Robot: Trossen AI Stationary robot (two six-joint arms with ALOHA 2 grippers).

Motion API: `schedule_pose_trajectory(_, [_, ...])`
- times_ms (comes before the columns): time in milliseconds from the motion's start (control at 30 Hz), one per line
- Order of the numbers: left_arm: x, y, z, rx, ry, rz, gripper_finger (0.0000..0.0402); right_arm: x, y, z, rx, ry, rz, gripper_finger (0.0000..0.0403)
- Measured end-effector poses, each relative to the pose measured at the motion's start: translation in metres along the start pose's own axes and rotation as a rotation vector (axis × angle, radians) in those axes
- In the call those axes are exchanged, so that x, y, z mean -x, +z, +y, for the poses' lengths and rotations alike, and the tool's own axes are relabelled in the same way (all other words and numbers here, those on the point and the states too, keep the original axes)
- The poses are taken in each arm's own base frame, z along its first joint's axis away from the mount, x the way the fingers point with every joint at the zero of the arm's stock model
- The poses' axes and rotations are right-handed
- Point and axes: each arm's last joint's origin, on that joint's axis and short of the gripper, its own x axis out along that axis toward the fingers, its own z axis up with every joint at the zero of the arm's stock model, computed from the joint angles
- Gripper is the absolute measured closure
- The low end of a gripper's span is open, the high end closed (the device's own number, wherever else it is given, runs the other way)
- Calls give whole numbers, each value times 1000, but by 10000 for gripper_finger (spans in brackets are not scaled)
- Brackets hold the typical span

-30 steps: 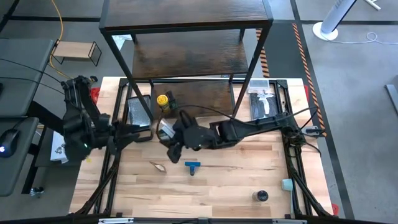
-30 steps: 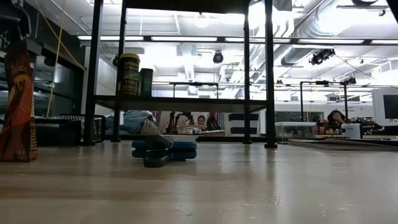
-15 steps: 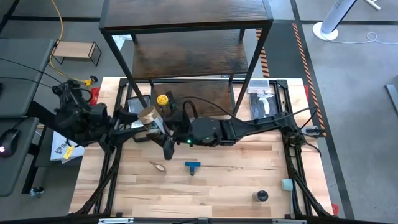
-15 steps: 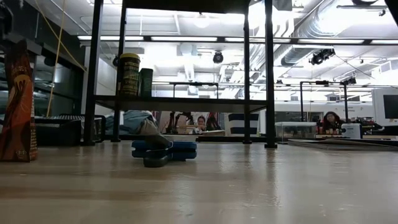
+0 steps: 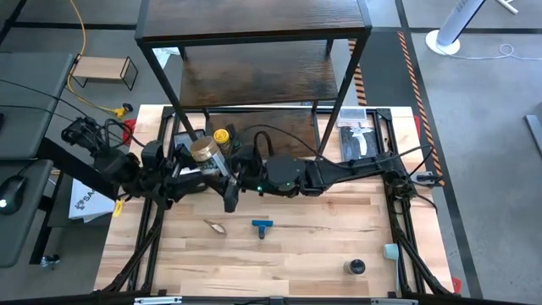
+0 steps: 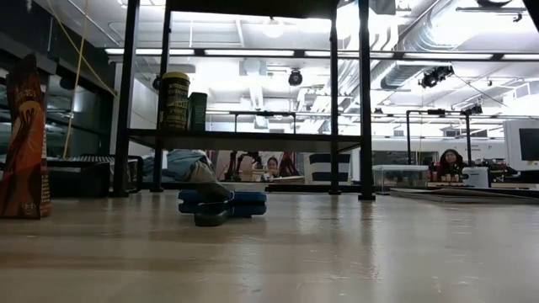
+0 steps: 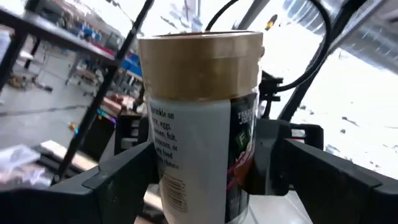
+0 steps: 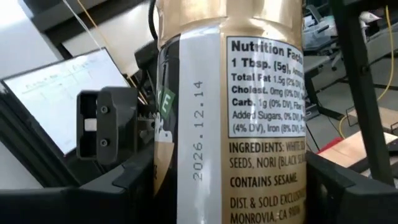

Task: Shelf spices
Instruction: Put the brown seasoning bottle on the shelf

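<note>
Tan-lidded jar (image 5: 201,151) held upright above the counter (image 5: 322,246), about 10 o'clock from centre, between both hands; reads as a handover. Left hand (image 5: 188,166) has its fingers (image 7: 118,177) either side of the jar, wide; contact cannot be confirmed. Right hand (image 5: 227,174) clamps the jar lower down, label facing its camera.

Shelf (image 5: 254,51) at 12 o'clock: lowest board carries a yellow-lidded jar (image 5: 221,136) and a small dark grey box (image 6: 197,111) beside it. Jar contents not visible. Black-lidded jar (image 5: 356,268) at 5 o'clock, unshelved.
</note>
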Motion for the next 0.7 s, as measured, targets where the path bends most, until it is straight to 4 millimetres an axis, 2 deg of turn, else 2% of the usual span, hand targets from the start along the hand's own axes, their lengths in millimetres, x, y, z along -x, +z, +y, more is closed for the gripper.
schedule_pose_trajectory(233, [-7, 6, 5, 8, -43, -40, 51, 0, 2, 0, -24, 71, 33, 144])
schedule_pose_trajectory(367, [-12, 6, 7, 8, -51, -55, 51, -3, -12, 0, -30, 122, 123, 144])
schedule_pose_trajectory(467, [-16, 7, 11, 34, -69, -58, 51, -4, -14, 0, -30, 120, 134, 144])
schedule_pose_trajectory(700, [-26, -13, 11, 111, -140, 87, 51, -4, -10, -1, 8, 111, 98, 144])
